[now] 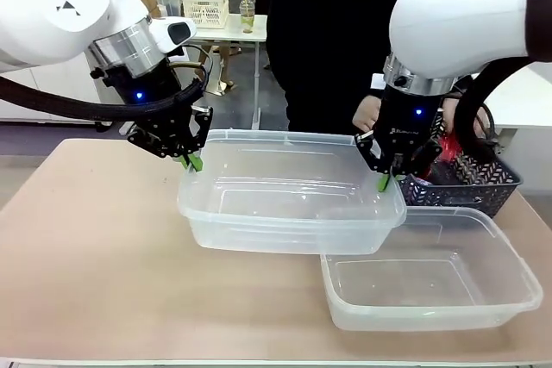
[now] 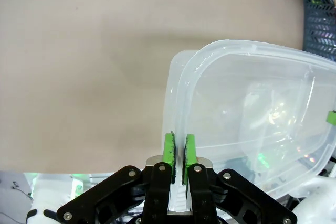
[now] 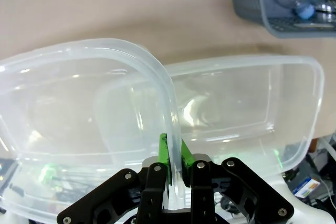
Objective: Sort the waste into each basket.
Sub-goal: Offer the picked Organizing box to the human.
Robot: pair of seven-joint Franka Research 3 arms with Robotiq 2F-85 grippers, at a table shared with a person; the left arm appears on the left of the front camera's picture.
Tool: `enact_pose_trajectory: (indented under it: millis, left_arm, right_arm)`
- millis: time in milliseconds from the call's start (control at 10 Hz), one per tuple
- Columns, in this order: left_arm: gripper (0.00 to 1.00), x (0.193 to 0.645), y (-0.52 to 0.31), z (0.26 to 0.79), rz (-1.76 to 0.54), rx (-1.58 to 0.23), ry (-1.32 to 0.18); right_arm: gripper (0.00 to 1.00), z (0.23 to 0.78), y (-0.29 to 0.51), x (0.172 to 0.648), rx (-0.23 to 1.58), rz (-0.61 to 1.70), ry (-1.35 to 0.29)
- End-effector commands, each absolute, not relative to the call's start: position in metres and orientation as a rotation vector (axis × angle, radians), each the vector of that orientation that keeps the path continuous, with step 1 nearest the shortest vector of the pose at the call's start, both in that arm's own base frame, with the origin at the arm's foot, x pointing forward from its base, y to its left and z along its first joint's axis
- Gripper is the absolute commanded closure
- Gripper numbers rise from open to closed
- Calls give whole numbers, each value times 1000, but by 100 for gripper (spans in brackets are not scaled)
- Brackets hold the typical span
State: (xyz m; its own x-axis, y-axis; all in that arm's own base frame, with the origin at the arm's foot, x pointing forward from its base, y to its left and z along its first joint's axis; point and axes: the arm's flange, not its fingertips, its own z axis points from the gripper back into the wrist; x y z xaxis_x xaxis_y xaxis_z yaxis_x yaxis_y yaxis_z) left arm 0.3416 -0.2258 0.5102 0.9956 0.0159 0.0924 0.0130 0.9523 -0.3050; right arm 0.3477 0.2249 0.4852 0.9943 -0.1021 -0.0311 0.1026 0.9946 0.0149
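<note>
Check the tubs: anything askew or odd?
The upper tub is pinched by its rim at both ends by the left gripper and right gripper, and looks lifted, overhanging the lower tub. Both are empty. Nothing spilled or damaged.

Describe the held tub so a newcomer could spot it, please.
Find the tan table, where two clear tubs overlap. It is the upper tub, lying partly over the lower tub; only its rim is pinched by the left pincer and right pincer.

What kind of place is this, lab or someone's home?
Probably a robot lab or test room: two robot arms share a plain table with a person, and a white work table with a white basket stands behind.
</note>
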Motion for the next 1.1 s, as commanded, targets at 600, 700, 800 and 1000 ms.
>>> enact_pose_trajectory:
  millis: [600, 700, 800, 1000]
  left_arm:
    - [91, 339, -227, 515, 1, -321, -105]
    - [91, 339, -227, 515, 1, -321, -105]
    - [91, 339, -227, 515, 1, -321, -105]
    - [91, 339, -227, 515, 1, -321, -105]
  right_arm:
    - [94, 490, 227, 349, 8, -99, 28]
    - [94, 490, 227, 349, 8, -99, 28]
    - [94, 490, 227, 349, 8, -99, 28]
    - [94, 490, 227, 349, 8, -99, 28]
